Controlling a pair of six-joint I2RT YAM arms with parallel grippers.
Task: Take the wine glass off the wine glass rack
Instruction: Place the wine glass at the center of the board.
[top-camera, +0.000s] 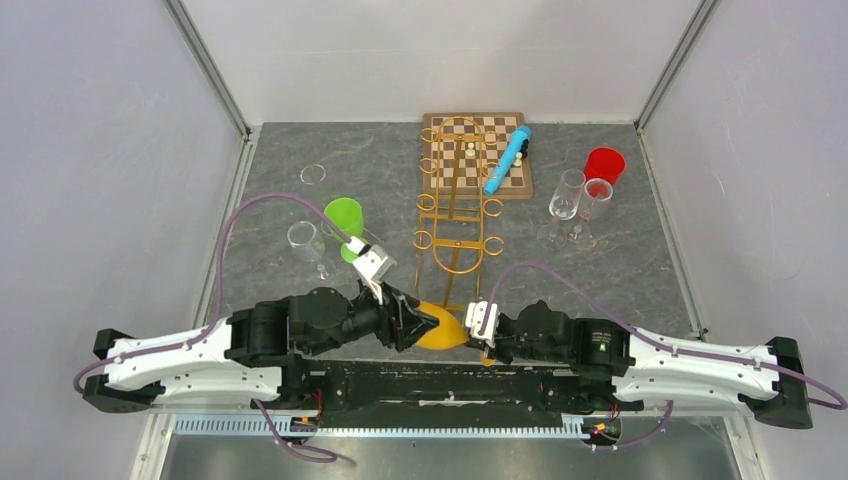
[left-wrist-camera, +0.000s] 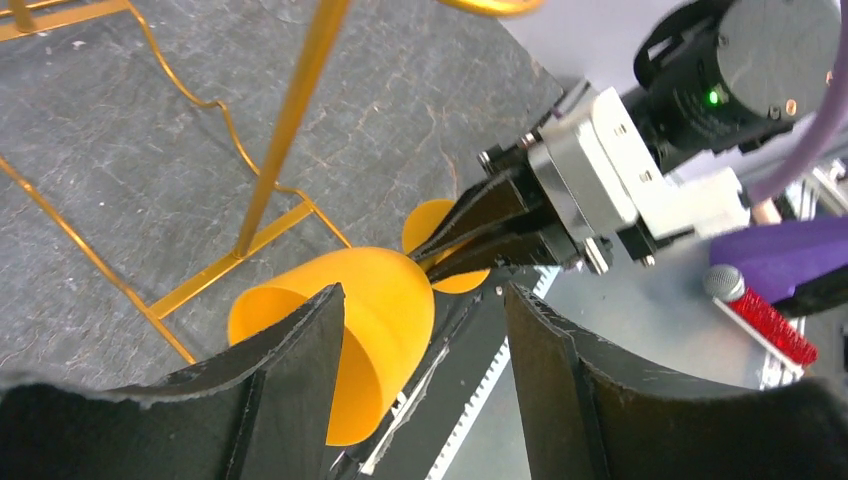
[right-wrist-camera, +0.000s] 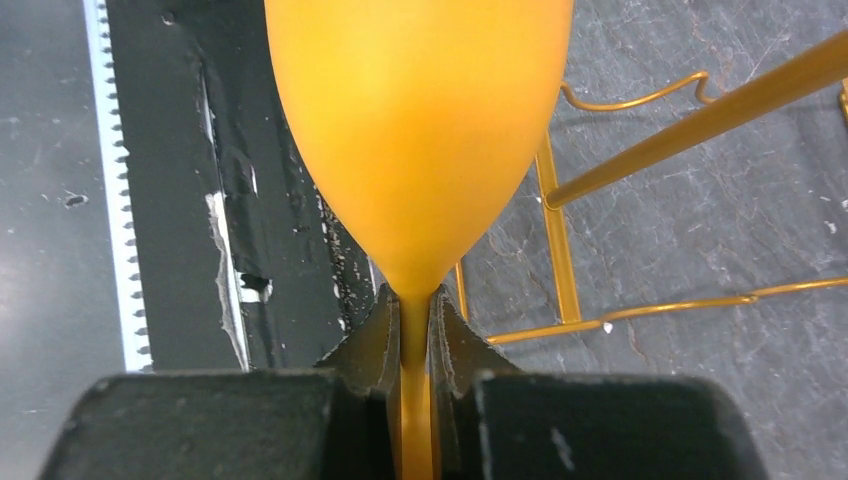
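Note:
The orange wine glass (top-camera: 445, 330) lies sideways in the air near the table's front edge, off the gold wine glass rack (top-camera: 455, 215). My right gripper (right-wrist-camera: 415, 300) is shut on its thin stem just below the bowl (right-wrist-camera: 420, 120). In the left wrist view the open mouth of the glass (left-wrist-camera: 385, 310) faces the camera. My left gripper (left-wrist-camera: 425, 300) stands open at the bowl, one of its fingers (left-wrist-camera: 300, 380) overlapping the rim and the other out to the side. The rack's wire base (left-wrist-camera: 200, 285) and post (right-wrist-camera: 690, 115) stand just behind the glass.
A wooden chessboard (top-camera: 475, 155) with a blue tube (top-camera: 508, 158) on it lies behind the rack. A red cup (top-camera: 604, 163) and two clear glasses (top-camera: 567, 195) stand at the right. A green cup (top-camera: 344, 222) and clear glasses (top-camera: 305, 240) stand at the left.

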